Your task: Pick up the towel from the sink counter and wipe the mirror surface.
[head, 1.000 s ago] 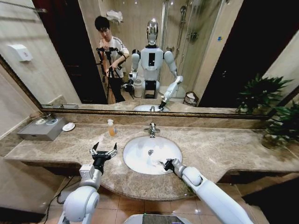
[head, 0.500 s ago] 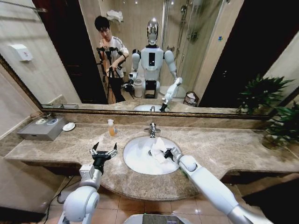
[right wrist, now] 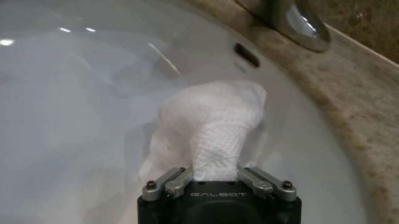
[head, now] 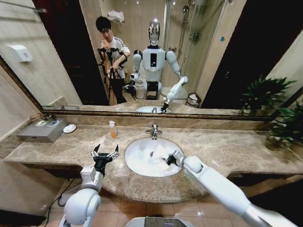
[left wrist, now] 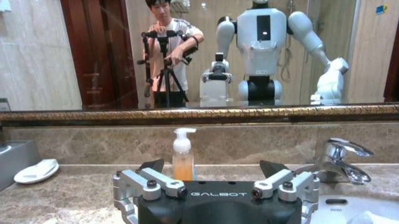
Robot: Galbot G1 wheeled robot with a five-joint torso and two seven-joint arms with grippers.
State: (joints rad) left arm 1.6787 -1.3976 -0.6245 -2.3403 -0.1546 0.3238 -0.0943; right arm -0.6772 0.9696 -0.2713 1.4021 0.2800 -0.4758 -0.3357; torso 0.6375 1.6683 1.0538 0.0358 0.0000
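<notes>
The white towel (right wrist: 209,126) hangs bunched from my right gripper (right wrist: 215,177), which is shut on it over the white basin (right wrist: 74,93). From the head camera the right gripper (head: 171,159) and the towel (head: 161,152) sit over the middle of the basin (head: 137,161), in front of the chrome tap (head: 154,131). The marble sink counter (head: 227,149) stretches to both sides. Above it the large mirror (head: 222,52) reflects my body. My left gripper (head: 104,153) hovers open over the counter to the left of the basin, fingers (left wrist: 153,165) spread and empty.
A soap pump bottle (head: 112,128) stands left of the tap. A round white dish (head: 69,128) and a grey box (head: 42,130) sit at the far left. Potted plants (head: 284,127) crowd the right end. The mirror shows a person with a tripod.
My right gripper has shifted a little within the basin, and the white towel it holds has moved with it. The left arm has stayed still.
</notes>
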